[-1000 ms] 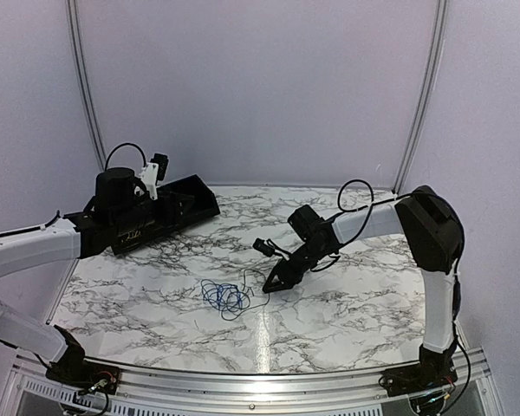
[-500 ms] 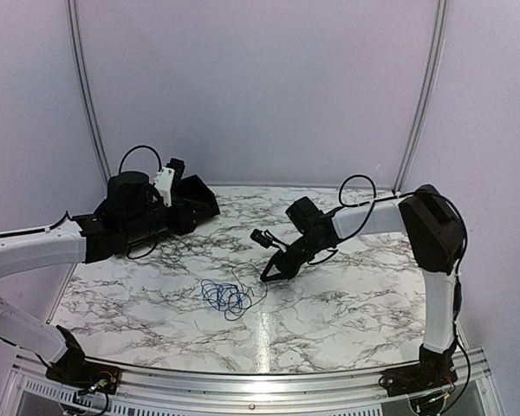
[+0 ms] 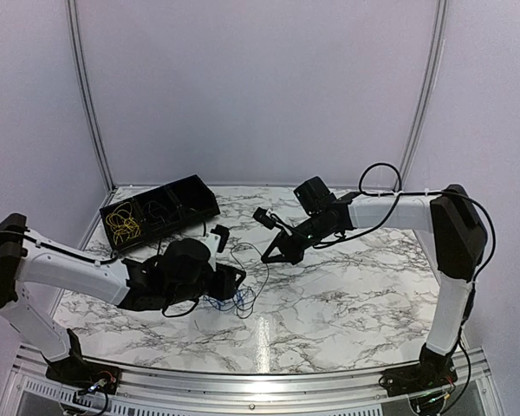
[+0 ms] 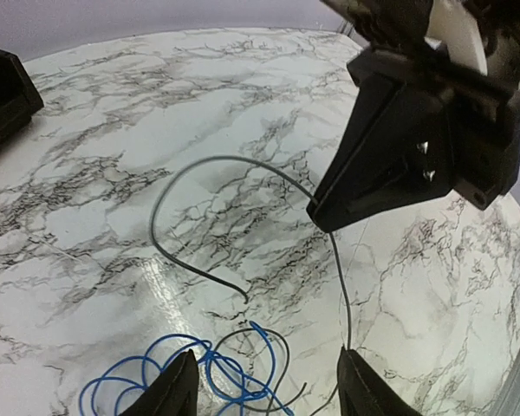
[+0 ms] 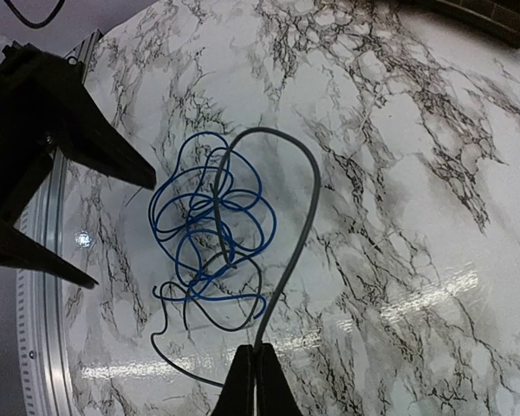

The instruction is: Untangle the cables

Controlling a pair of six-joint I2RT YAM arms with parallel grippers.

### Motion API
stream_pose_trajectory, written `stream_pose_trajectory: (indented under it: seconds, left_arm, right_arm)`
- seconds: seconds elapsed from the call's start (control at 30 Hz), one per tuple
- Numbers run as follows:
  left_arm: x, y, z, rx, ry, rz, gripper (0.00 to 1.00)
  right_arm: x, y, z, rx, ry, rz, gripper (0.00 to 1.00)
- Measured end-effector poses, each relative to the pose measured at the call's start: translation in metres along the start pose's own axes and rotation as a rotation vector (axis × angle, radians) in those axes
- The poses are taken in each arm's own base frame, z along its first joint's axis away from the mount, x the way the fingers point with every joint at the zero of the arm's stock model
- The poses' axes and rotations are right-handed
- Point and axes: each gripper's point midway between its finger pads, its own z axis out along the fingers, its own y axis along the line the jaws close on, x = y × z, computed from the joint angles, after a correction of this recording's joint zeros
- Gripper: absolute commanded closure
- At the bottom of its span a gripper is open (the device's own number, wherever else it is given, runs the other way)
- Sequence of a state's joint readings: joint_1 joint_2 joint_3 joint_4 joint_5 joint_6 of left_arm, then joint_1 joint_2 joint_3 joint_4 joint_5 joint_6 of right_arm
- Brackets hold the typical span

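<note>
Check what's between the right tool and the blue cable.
Just the grey cable, pinched in the right tool, looping across to the blue cable; otherwise bare table. Right wrist view shows it.

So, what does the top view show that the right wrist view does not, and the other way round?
Only the top view: the yellow cable in the bin at the back left, and both arms whole. Only the right wrist view: close up, the right gripper shut on the grey cable. Both: the blue cable tangled on the table, with the left gripper near it.
</note>
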State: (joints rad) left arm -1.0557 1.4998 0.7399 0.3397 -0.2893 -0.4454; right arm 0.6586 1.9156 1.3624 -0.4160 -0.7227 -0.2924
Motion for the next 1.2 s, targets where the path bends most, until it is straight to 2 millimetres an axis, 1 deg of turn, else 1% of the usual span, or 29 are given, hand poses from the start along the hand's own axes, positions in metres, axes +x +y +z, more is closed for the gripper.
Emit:
stream_pose_trajectory:
  seconds: [0.07, 0.13, 0.2, 0.33, 0.43, 0.5, 0.6, 0.73, 0.8, 0.87, 0.97, 1.03, 1.1, 1.17, 1.2]
  left_arm:
    - [0.016, -0.005, 0.014, -0.020, 0.026, -0.023, 0.50]
    - [0.024, -0.006, 0.024, -0.040, 0.038, -0.062, 0.54]
    - [0.029, -0.003, 0.034, -0.070, 0.038, -0.108, 0.58]
    - [0.037, 0.004, 0.050, -0.116, 0.036, -0.167, 0.62]
    - [0.047, 0.001, 0.066, -0.121, 0.053, -0.185, 0.62]
    - [0.055, 0.000, 0.074, -0.121, 0.069, -0.189, 0.62]
    - [0.067, 0.001, 0.079, -0.129, 0.095, -0.195, 0.65]
    - [0.072, 0.003, 0.079, -0.136, 0.099, -0.218, 0.69]
    - [0.075, 0.006, 0.079, -0.142, 0.102, -0.226, 0.70]
    - [0.080, 0.009, 0.077, -0.148, 0.109, -0.228, 0.70]
    - [0.084, 0.012, 0.076, -0.155, 0.111, -0.230, 0.71]
    - [0.085, 0.013, 0.075, -0.153, 0.106, -0.235, 0.71]
    - [0.085, 0.014, 0.075, -0.152, 0.098, -0.241, 0.71]
    - [0.086, 0.014, 0.074, -0.151, 0.092, -0.244, 0.71]
    - [0.086, 0.015, 0.074, -0.150, 0.089, -0.246, 0.69]
  right_arm:
    - [0.000, 0.000, 0.000, 0.000, 0.000, -0.001, 1.00]
    - [0.000, 0.000, 0.000, 0.000, 0.001, 0.000, 1.00]
    - [0.001, 0.000, 0.000, 0.000, 0.001, 0.000, 1.00]
    - [0.007, 0.000, 0.001, -0.001, 0.012, 0.002, 1.00]
    - [0.009, 0.001, 0.000, 0.002, 0.015, 0.000, 1.00]
    - [0.007, 0.003, -0.003, 0.006, 0.010, -0.008, 1.00]
    - [-0.001, 0.007, -0.010, 0.015, -0.006, -0.028, 1.00]
    - [-0.014, 0.012, -0.026, 0.032, -0.039, -0.051, 1.00]
    - [-0.027, 0.017, -0.039, 0.042, -0.061, -0.066, 1.00]
    - [-0.047, 0.019, -0.057, 0.062, -0.098, -0.093, 1.00]
    - [-0.084, 0.021, -0.094, 0.111, -0.182, -0.144, 1.00]
    - [-0.111, 0.026, -0.128, 0.154, -0.255, -0.180, 1.00]
    - [-0.137, 0.034, -0.166, 0.201, -0.332, -0.224, 1.00]
    - [-0.158, 0.045, -0.198, 0.241, -0.394, -0.261, 1.00]
    - [-0.168, 0.051, -0.214, 0.263, -0.424, -0.281, 1.00]
